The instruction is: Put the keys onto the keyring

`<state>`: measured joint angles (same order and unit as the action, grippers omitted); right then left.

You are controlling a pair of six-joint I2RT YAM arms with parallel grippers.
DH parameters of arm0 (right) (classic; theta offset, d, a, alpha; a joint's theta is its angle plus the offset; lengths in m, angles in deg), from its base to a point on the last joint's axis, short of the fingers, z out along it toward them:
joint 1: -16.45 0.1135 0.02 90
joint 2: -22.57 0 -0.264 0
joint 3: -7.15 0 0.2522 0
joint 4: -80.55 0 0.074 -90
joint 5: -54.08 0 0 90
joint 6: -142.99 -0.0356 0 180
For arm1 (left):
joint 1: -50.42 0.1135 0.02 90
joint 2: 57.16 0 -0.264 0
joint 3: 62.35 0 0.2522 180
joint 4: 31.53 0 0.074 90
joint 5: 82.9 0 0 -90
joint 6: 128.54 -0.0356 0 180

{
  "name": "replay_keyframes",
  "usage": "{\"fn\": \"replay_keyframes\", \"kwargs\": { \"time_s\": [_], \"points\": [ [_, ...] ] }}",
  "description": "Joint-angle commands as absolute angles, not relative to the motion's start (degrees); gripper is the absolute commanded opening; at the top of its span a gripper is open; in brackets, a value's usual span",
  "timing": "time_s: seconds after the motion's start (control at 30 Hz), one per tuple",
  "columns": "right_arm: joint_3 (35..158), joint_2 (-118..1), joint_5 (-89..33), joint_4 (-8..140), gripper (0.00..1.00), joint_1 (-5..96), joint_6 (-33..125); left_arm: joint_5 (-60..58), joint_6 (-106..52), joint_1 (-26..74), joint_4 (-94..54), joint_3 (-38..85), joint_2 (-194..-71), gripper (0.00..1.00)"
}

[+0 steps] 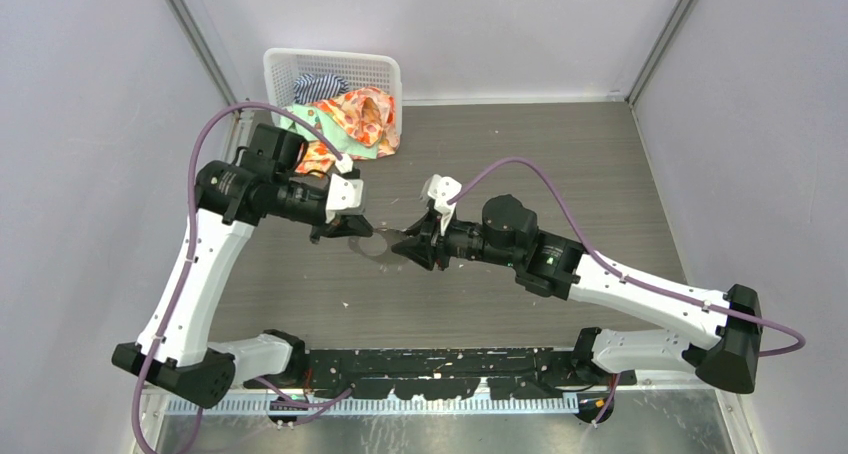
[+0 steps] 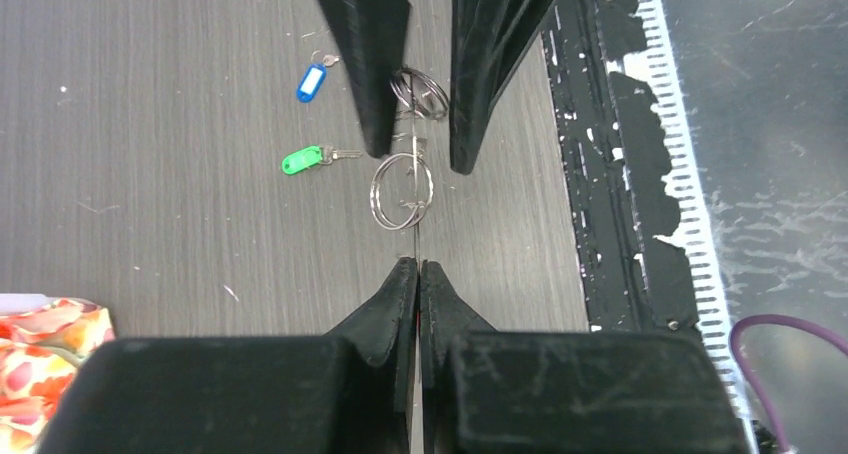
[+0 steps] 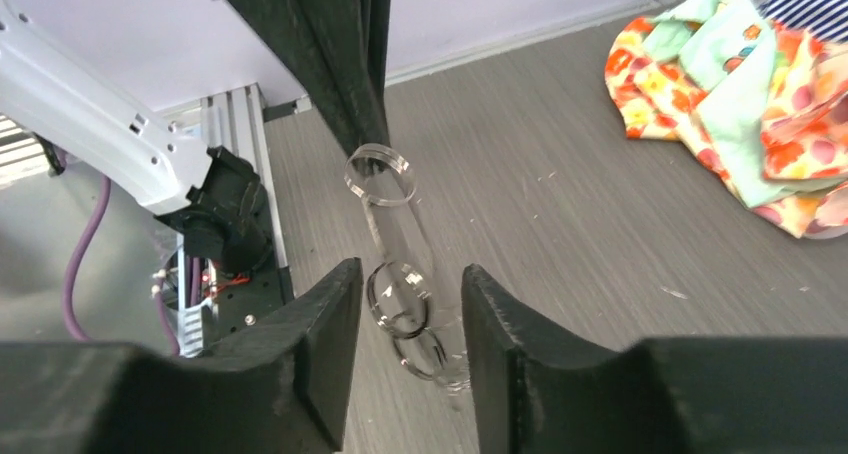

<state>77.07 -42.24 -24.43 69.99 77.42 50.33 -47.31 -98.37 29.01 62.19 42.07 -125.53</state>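
Observation:
The keyring (image 2: 374, 192), linked silvery wire rings on a thin clear strip, hangs above the table between both grippers; it shows as a grey loop in the top view (image 1: 378, 246). My left gripper (image 2: 418, 266) is shut on the strip's thin edge. My right gripper (image 3: 412, 314) is open, one finger on each side of the rings (image 3: 398, 326), not touching. The green key (image 2: 302, 160) and the blue key (image 2: 312, 81) lie on the table to the right of the rings. In the top view the keys are hidden by the arms.
A white basket (image 1: 330, 69) with patterned cloth (image 1: 350, 124) spilling out stands at the back left; the cloth also shows in the right wrist view (image 3: 740, 104). The black base rail (image 1: 450, 359) runs along the near edge. Grey walls close in both sides.

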Motion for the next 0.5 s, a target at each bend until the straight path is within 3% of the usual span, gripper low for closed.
{"fn": "replay_keyframes", "kwargs": {
  "time_s": [0.0, 0.17, 0.47],
  "points": [
    [78.7, -37.7, -25.7, 74.4, 0.52, 77.5, 51.9, -45.4, -103.6, 27.4, 58.6, 38.8, -120.7, 0.0],
    [82.2, -37.4, -20.0, 68.6, 0.67, 77.4, 54.1, -40.9, -109.7, 24.5, 49.0, 30.8, -113.8, 0.0],
    [95.0, -45.2, -2.4, 49.4, 0.64, 74.9, 54.6, -37.0, -120.2, 20.2, 45.0, 24.8, -108.6, 0.0]
  ]
}}
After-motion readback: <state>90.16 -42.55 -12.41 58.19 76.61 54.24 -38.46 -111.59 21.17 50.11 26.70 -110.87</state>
